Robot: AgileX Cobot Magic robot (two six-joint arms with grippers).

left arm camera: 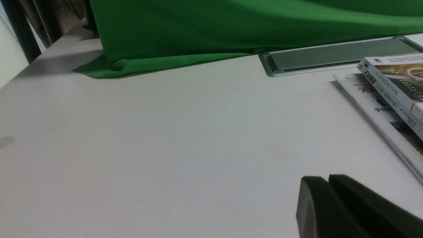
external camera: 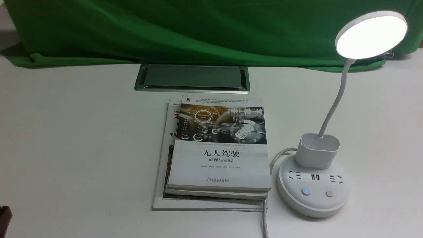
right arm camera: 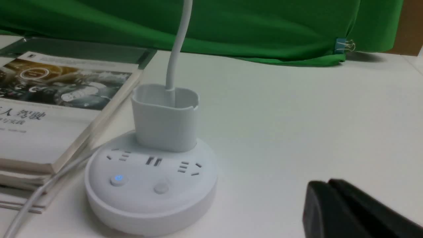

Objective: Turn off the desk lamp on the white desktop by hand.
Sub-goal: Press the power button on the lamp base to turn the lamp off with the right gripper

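The white desk lamp stands at the right of the white desktop (external camera: 66, 138). Its round disc head (external camera: 371, 34) is lit. A thin neck (external camera: 335, 105) runs down into the cup holder (external camera: 317, 150) on the round puck base (external camera: 312, 188). The base has a blue-lit button (external camera: 306, 192) and a plain button (external camera: 329, 194); both also show in the right wrist view, the lit button (right arm camera: 118, 179) and the plain button (right arm camera: 161, 188). My right gripper (right arm camera: 327, 183) is shut and empty, to the side of the base. My left gripper (left arm camera: 328, 178) is shut and empty over bare desktop.
A stack of books (external camera: 218, 155) lies left of the lamp base, with the lamp's white cable (external camera: 264, 218) running along it. A silver-framed grey hatch (external camera: 192, 77) sits behind the books. Green cloth (external camera: 198, 29) covers the back. A dark object (external camera: 4, 216) shows at the left edge.
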